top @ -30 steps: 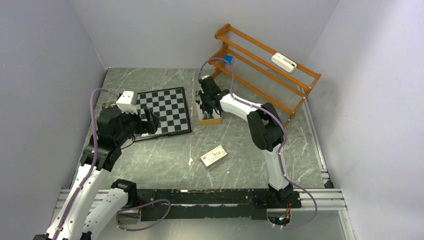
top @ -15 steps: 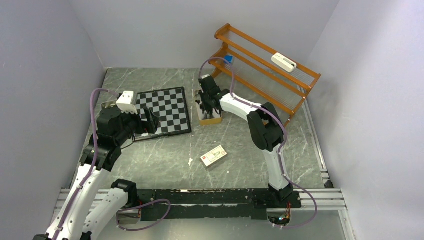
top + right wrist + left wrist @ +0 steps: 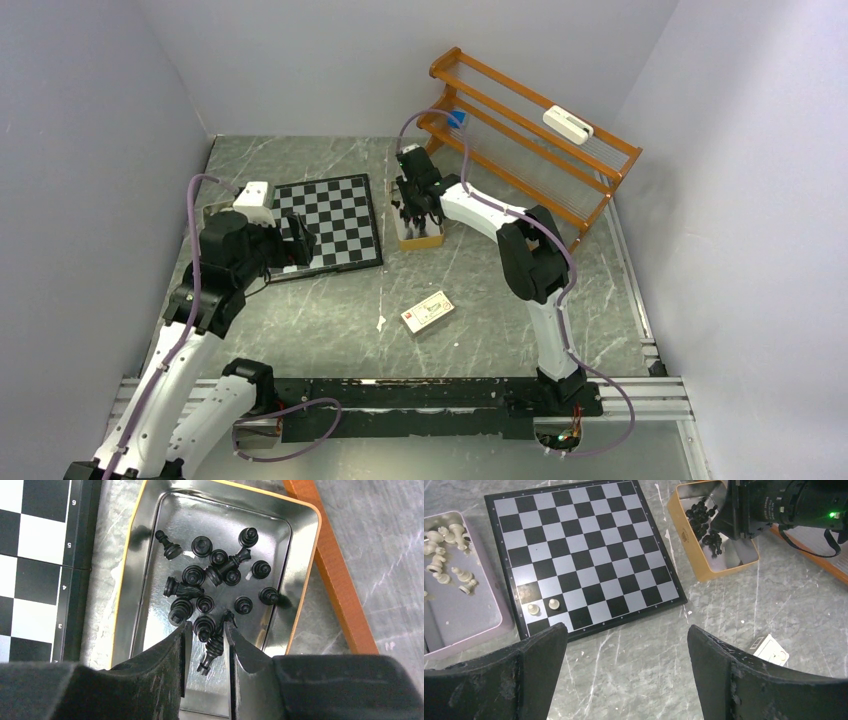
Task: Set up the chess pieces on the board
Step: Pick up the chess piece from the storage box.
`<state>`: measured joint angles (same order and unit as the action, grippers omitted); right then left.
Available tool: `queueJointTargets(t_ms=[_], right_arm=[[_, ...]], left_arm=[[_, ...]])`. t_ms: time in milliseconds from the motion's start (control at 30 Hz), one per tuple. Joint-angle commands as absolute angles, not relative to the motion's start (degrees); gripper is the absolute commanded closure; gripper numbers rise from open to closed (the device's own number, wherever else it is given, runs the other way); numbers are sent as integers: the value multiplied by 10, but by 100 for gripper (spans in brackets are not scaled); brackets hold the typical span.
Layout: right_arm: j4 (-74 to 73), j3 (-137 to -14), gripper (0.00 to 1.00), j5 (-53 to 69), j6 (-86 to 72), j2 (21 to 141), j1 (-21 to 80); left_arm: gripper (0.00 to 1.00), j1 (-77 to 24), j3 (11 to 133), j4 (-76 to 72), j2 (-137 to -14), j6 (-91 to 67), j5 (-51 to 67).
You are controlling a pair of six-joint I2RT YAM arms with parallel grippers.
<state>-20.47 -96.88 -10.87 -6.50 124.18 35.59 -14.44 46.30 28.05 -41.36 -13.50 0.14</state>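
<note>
Left pincer [image 3: 626,630] hangs above the tabletop [image 3: 480,300], just off the near edge of the board [image 3: 584,550], jaws spread wide, nothing between them. The board lies flat on the left half of the tabletop, and only two pale pawns [image 3: 554,603] stand on it, side by side near its near-left corner as the left wrist sees it. The other pale pieces [image 3: 444,555] lie jumbled in a pink tray [image 3: 469,615] right beside the board's left edge.

Over to the other side: the right pincer [image 3: 207,622] is down inside the tan tin [image 3: 210,515], which sits just beside the board's right edge. The black pieces [image 3: 215,575] are heaped in there, some upright, some toppled. Jaws close together, only a narrow gap, and one tilted black piece [image 3: 212,647] lies in that gap (whether it is truly pinched, I cannot tell).

A small card box [image 3: 427,311] lies nearer the arms, well apart from the board. A wooden rack [image 3: 530,140] stands at the far right.
</note>
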Motion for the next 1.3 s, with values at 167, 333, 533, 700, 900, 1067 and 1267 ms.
queueJointTargets(t_ms=[167, 333, 533, 700, 900, 1067, 1267], right_arm=[[-211, -980, 68, -109, -57, 1239, 354], [-199, -969, 68, -99, -58, 1247, 354], [-201, -971, 69, -92, -63, 1256, 355], [-203, -971, 69, -99, -64, 1262, 355], [-203, -972, 72, -99, -65, 1266, 354], [-206, -973, 73, -102, -66, 1266, 355], [-204, -965, 76, -109, -65, 1252, 355]], left_arm=[[7, -141, 465, 290, -409, -142, -25], [7, -141, 465, 289, -409, -141, -25], [7, -141, 465, 287, -405, -140, -26], [7, -141, 464, 287, -403, -140, -25], [7, -141, 463, 287, -402, -140, -24], [7, -141, 464, 287, -400, -140, -25], [7, -141, 464, 287, -401, -140, -25]])
